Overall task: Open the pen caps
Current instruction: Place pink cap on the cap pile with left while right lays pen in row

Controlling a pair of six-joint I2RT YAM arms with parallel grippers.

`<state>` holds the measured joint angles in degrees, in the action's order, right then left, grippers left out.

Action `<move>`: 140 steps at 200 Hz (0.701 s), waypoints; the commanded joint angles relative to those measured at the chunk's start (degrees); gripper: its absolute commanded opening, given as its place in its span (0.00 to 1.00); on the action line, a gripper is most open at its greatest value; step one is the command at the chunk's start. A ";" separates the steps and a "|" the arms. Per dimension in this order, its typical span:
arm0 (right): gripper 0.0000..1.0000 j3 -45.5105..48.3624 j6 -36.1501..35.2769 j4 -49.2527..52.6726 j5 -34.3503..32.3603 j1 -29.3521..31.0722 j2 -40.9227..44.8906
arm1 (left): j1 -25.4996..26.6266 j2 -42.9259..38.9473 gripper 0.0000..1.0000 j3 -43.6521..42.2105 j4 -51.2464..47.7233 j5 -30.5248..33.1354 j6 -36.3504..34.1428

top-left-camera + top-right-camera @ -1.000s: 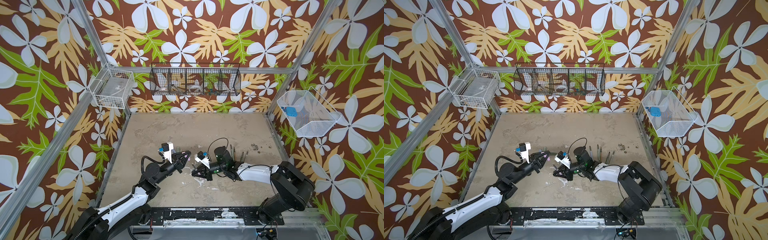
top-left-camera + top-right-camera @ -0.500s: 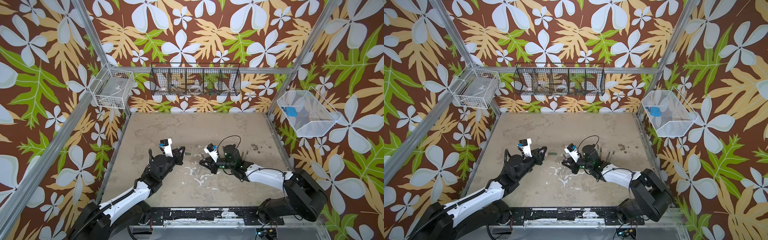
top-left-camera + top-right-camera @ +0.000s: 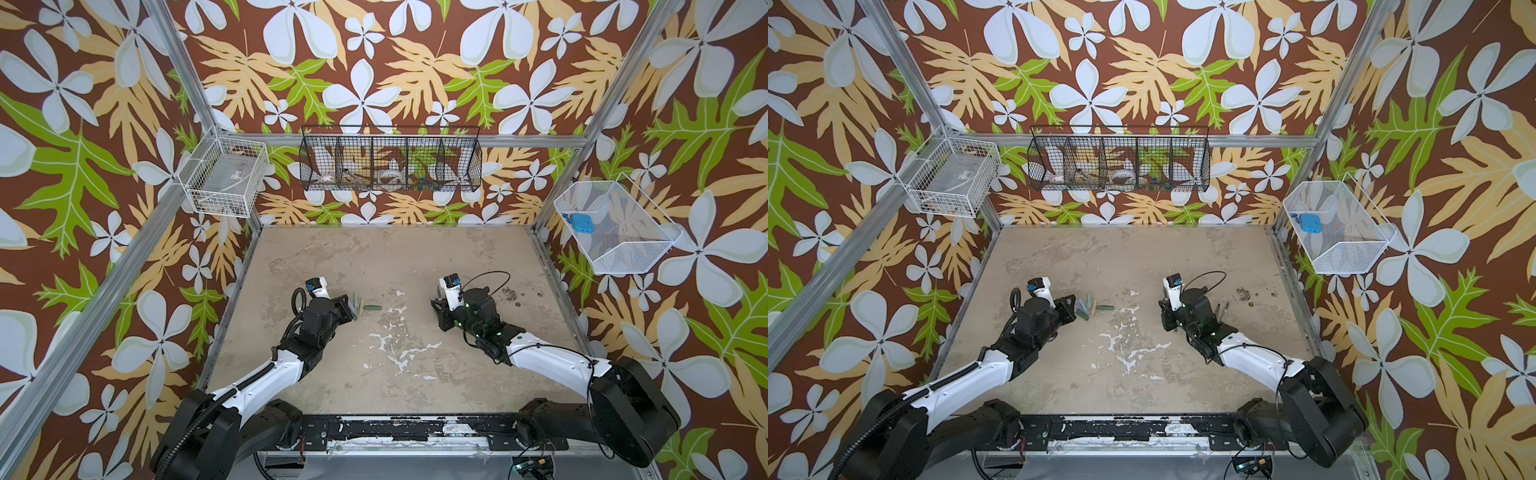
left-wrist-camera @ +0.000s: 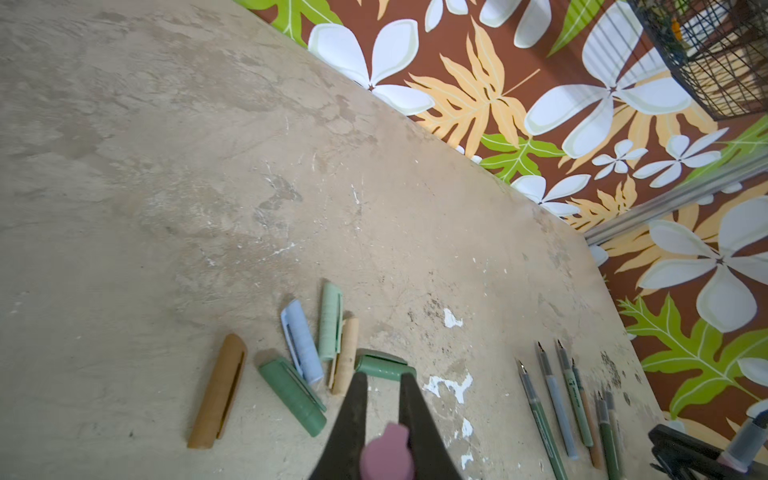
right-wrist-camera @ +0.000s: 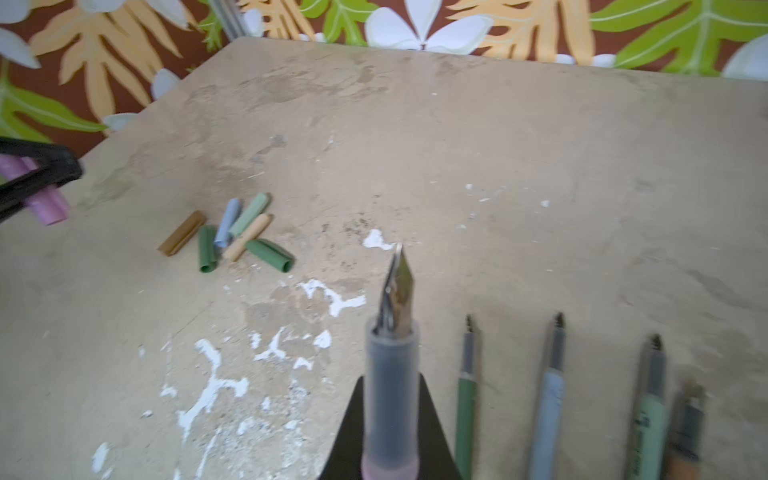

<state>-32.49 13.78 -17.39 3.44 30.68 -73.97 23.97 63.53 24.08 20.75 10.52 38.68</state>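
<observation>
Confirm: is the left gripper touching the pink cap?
Touching. In the left wrist view the pink cap sits clamped between the left gripper's jaws.

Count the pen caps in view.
7. Six lie clustered on the table: brown, dark green, light blue, pale green, beige, another green. The pink cap is held in the left gripper.

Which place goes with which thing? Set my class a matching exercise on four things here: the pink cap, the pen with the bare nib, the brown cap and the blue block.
Things
1. pink cap
2. pen with bare nib
3. brown cap
4. blue block

Places
A. in the white basket on the wall
B. in the right gripper
C. lying on the table
D. in the left gripper

Pairs: 1-D, 2-B, 3-C, 4-A
</observation>
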 commanded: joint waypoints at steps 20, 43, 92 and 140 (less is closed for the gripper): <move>0.00 -0.54 2.05 4.62 -11.57 -2.22 -0.06 | -3.25 0.17 0.00 -0.48 -1.99 4.95 -0.83; 0.00 -2.12 1.61 6.82 -14.71 -2.57 -2.37 | -4.52 3.12 0.00 0.27 -3.79 7.25 -0.85; 0.00 -4.73 1.50 9.80 -17.94 -2.89 -7.15 | -10.59 15.10 0.00 2.93 -4.74 1.50 1.22; 0.00 -5.61 2.65 10.31 -14.03 -6.68 -11.19 | -11.65 17.27 0.00 3.67 -4.89 1.32 0.11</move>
<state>-37.58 15.20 -7.92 -12.16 25.67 -83.57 12.58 80.25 27.09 15.53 12.73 39.07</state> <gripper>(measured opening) 0.104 0.150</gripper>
